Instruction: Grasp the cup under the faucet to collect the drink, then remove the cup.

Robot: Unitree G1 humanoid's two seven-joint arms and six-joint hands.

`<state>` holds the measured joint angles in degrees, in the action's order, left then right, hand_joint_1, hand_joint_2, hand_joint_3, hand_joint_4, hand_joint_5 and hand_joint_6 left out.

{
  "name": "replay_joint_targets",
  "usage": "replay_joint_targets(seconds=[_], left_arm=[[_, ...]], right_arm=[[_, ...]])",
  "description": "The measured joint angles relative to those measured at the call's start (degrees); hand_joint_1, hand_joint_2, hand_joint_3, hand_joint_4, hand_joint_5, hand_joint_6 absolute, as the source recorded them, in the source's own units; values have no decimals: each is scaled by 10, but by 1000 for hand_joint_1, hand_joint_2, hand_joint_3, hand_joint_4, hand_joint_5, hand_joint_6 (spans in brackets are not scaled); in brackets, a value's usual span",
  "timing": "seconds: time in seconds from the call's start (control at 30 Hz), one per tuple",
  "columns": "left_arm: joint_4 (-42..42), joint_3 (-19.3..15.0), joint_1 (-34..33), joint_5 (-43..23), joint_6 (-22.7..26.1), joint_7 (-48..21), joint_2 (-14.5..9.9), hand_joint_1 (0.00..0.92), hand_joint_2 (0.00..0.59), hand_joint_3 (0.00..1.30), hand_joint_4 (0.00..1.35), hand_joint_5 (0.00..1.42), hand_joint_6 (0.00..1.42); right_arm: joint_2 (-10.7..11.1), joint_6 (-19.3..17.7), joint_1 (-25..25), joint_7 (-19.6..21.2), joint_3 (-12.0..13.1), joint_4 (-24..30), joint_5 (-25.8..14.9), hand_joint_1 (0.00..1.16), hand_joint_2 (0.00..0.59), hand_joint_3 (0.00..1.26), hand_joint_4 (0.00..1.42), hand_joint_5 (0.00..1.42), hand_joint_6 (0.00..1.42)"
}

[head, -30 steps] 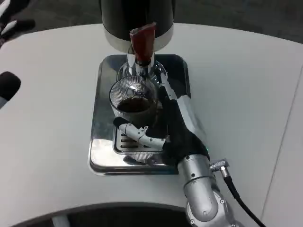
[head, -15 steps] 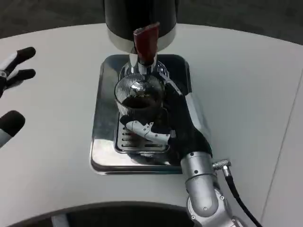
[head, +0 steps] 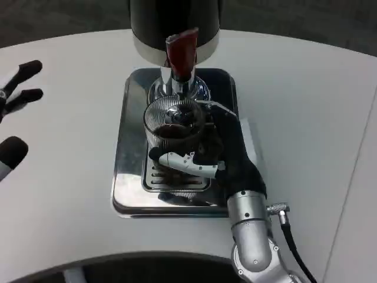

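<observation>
One ribbed glass cup (head: 174, 125) with dark drink in it, one drink dispenser (head: 174, 26) with one red-handled faucet (head: 181, 52), one shiny metal drip tray (head: 128, 159), one white counter (head: 306, 112), and two hands: the left hand (head: 15, 112) and the right hand (head: 221, 154).

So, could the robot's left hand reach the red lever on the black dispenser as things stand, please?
Probably yes. The left hand hovers open at the table's left edge, and only bare white table lies between it and the red lever. The right hand holds the ribbed glass cup lower down.
</observation>
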<state>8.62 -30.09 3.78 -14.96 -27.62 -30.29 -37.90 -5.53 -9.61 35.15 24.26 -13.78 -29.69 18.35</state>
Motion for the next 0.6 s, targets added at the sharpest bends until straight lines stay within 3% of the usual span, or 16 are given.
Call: replay_joint_targets(seconds=[0.3,0.6], left_arm=[[1,13,0,0,2,0,3,0,200,67,0,98,62],[10,20,1,0,2,0,9,0,200,58,0,94,57]], right_arm=[[0,18,-23,14,-11,41,4,1126,89,702,857,888,1140],[-4,67,-58,3,-34,110,26,1133,79,725,895,906,1196]])
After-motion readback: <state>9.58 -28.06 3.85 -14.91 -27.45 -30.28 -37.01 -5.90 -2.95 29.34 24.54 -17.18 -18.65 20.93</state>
